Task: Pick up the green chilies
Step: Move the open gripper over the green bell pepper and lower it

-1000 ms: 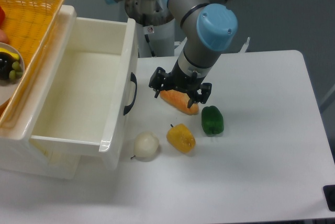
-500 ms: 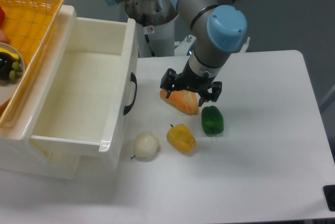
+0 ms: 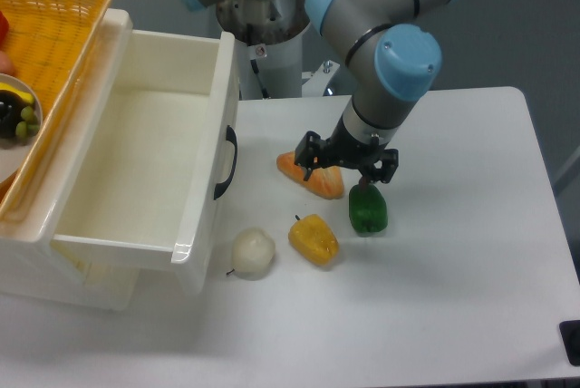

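The gripper [image 3: 349, 168] is hanging over the middle of the white table [image 3: 471, 252], just far of the green chilies [image 3: 368, 209], and it looks like it is lining up for a drop onto them. The green chilies are sitting on the tabletop, just right of the yellow pepper [image 3: 314, 238] and just near-right of the orange wedge [image 3: 311, 173], so there is not much room on that left side and a straight descent seems the safest way in. The fingers are spread wide, one hanging over the orange wedge and the other above the far end of the chilies, and they are holding nothing; whether either is actually touching, I cannot tell. Over to the left, the white onion [image 3: 253, 252] is lying close to the open drawer [image 3: 136, 170].
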Available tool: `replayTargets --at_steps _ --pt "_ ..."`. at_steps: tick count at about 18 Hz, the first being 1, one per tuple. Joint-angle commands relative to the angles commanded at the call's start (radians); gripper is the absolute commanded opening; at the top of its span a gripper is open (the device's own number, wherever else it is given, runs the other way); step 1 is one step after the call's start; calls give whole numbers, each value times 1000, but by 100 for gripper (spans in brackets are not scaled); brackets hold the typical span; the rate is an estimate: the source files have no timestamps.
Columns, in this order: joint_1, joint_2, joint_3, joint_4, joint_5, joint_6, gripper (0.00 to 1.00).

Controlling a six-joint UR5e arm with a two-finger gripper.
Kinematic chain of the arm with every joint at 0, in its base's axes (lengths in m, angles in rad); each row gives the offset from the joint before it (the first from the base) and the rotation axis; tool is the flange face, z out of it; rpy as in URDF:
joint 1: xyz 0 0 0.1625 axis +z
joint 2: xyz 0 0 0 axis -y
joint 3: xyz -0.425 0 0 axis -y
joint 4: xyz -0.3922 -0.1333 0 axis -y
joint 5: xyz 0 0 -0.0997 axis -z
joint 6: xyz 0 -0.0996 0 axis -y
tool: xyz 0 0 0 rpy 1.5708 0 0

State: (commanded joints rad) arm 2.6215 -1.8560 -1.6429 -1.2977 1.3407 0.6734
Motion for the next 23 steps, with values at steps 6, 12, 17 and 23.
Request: replayTargets --at_steps 6,12,17,23 --pt "15 -58 -3 8 96 -1 100" --pt "31 -103 -9 35 100 -3 100" --pt "48 -121 -12 75 100 0 100" --pt "48 -173 -12 109 130 -2 100"
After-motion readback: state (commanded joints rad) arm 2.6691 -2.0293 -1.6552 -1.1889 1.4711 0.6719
